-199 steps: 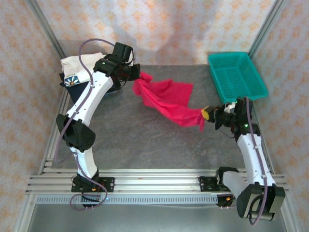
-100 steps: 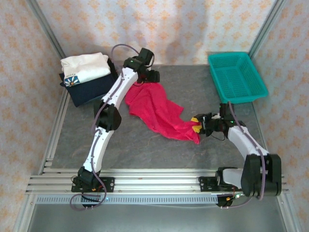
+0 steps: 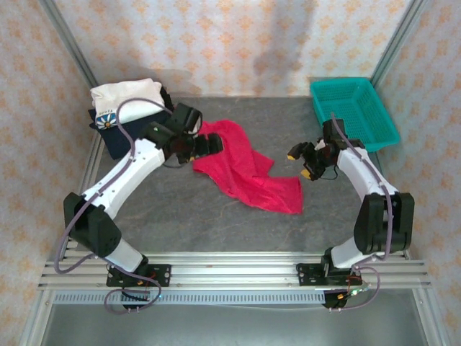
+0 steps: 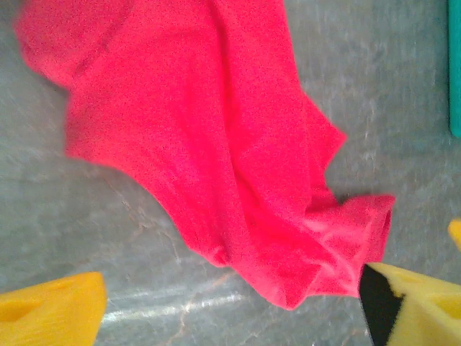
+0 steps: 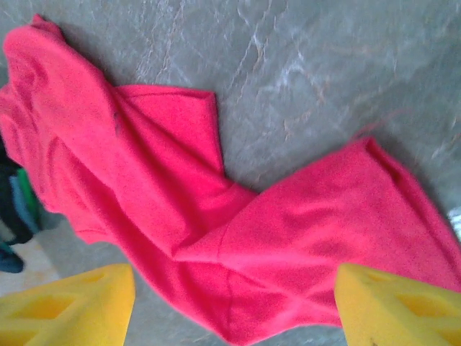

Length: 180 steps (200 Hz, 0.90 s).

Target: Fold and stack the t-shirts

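The red t-shirt (image 3: pixel 245 171) lies crumpled and unfolded on the grey table, with neither gripper holding it. My left gripper (image 3: pixel 210 146) hovers open over its back left edge. In the left wrist view the red t-shirt (image 4: pixel 216 144) spreads below the wide-apart yellow fingers (image 4: pixel 50 310). My right gripper (image 3: pixel 297 164) hangs open just right of the cloth. In the right wrist view the red t-shirt (image 5: pixel 216 216) lies between and beyond the yellow fingers (image 5: pixel 396 303). A white t-shirt (image 3: pixel 126 97) with a blue emblem rests folded on a navy t-shirt (image 3: pixel 137 133) at the back left.
A teal mesh basket (image 3: pixel 353 112) stands at the back right corner, and its edge (image 4: pixel 454 65) shows in the left wrist view. Bare grey table (image 3: pixel 216 223) lies in front of the red cloth. Metal frame rails run along the sides and the near edge.
Both grippers were shut on the red t-shirt and have opened and let it go. The shirt has dropped flat onto the table. The right gripper has moved lower.
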### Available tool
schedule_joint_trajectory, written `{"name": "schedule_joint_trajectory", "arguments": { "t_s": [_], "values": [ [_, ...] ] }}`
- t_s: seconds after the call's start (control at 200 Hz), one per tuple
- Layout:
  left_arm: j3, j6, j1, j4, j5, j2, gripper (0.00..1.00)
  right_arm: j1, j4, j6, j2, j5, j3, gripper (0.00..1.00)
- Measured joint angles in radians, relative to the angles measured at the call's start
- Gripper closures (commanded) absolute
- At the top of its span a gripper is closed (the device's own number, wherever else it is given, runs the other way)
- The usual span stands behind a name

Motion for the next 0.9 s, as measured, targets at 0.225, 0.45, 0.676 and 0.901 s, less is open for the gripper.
{"name": "schedule_joint_trajectory", "arguments": {
  "t_s": [0.225,0.45,0.676,0.901],
  "values": [
    [-0.223,-0.194,-0.105,0.205,0.113,0.172,0.38,0.002,0.002,-0.109,0.106,0.008,0.079,0.21],
    [-0.222,-0.281,-0.144,0.254,0.127,0.228,0.51,0.013,0.030,-0.140,0.169,-0.003,0.120,0.21],
    [-0.222,-0.321,-0.146,0.253,0.069,0.264,0.54,0.017,0.045,-0.142,0.176,-0.021,0.120,0.22],
    [-0.173,-0.323,-0.146,0.236,-0.035,0.349,0.76,0.032,0.061,-0.151,0.190,-0.028,0.115,0.22]
  ]
}}
